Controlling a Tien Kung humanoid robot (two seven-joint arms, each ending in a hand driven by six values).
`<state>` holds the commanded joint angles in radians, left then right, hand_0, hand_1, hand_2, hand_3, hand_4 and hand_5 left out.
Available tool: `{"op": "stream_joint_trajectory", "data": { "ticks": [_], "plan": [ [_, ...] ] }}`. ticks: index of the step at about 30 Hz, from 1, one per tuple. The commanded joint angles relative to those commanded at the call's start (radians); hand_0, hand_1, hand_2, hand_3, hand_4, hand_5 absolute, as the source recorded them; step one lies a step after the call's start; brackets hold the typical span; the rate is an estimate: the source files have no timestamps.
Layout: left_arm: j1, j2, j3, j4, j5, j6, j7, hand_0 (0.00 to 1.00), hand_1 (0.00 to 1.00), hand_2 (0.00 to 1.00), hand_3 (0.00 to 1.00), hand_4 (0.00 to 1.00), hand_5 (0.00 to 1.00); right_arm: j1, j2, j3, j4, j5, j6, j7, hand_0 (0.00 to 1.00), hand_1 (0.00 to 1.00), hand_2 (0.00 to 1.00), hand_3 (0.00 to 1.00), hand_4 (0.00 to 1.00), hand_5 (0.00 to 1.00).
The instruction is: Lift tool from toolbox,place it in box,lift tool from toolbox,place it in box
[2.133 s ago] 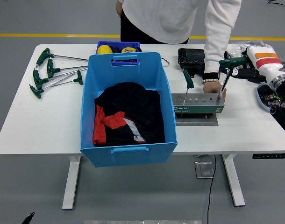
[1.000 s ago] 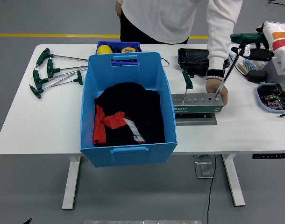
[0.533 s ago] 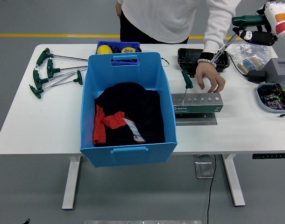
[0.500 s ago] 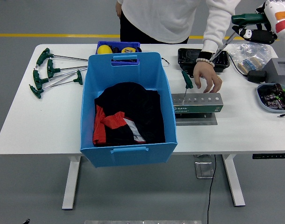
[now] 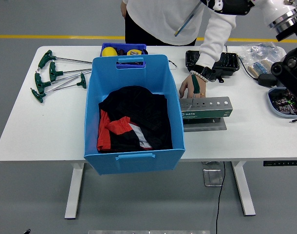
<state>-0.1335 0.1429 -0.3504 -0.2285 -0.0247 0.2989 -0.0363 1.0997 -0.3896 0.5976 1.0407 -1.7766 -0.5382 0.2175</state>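
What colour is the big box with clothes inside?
Blue: the big box, seen in the head view.

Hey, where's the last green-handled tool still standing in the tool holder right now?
In the head view, the green-handled tool stands at the left end of the grey tool holder, just right of the blue bin, with the person's hand right at it.

Smooth matt white bench (image 5: 51,131). A blue plastic box (image 5: 134,112) with a slight sheen holds soft black and red cloth (image 5: 131,119). The toolbox (image 5: 207,108) is brushed grey metal with a green band. Tools (image 5: 53,75) have green plastic handles and thin shiny metal shafts. A glossy black tray (image 5: 209,61) and crinkled clear plastic bag (image 5: 258,56) lie behind.
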Motion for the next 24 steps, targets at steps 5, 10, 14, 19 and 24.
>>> {"op": "stream_joint_trajectory", "data": {
  "ticks": [5,10,14,19,24],
  "plan": [
    [-0.001,0.001,0.008,0.000,-0.008,-0.001,-0.002,0.810,0.882,0.869,0.779,0.759,0.646,0.033,0.048,-0.124,0.043,-0.020,0.019,-0.024,0.029,0.002,0.002,0.002,0.742,0.487],
    [-0.004,0.003,0.008,0.000,-0.007,0.001,-0.003,0.810,0.882,0.869,0.779,0.759,0.646,0.051,0.101,-0.229,0.060,-0.023,0.035,-0.043,0.031,0.002,0.009,0.002,0.744,0.489],
    [-0.007,0.003,0.006,-0.001,0.000,0.004,-0.002,0.809,0.882,0.869,0.777,0.759,0.646,0.055,0.145,-0.276,0.041,-0.024,0.056,-0.064,0.046,0.002,0.023,0.002,0.764,0.499],
    [-0.009,0.005,-0.003,-0.001,0.019,0.008,0.004,0.811,0.882,0.868,0.778,0.759,0.648,0.058,0.194,-0.347,-0.016,-0.006,0.091,-0.085,0.064,0.002,0.055,0.009,0.764,0.498],
    [-0.010,0.007,-0.007,-0.002,0.028,0.011,0.007,0.811,0.882,0.868,0.778,0.759,0.648,0.058,0.209,-0.403,-0.043,0.012,0.177,-0.094,0.064,0.002,0.055,0.009,0.764,0.498]
  ]
}}
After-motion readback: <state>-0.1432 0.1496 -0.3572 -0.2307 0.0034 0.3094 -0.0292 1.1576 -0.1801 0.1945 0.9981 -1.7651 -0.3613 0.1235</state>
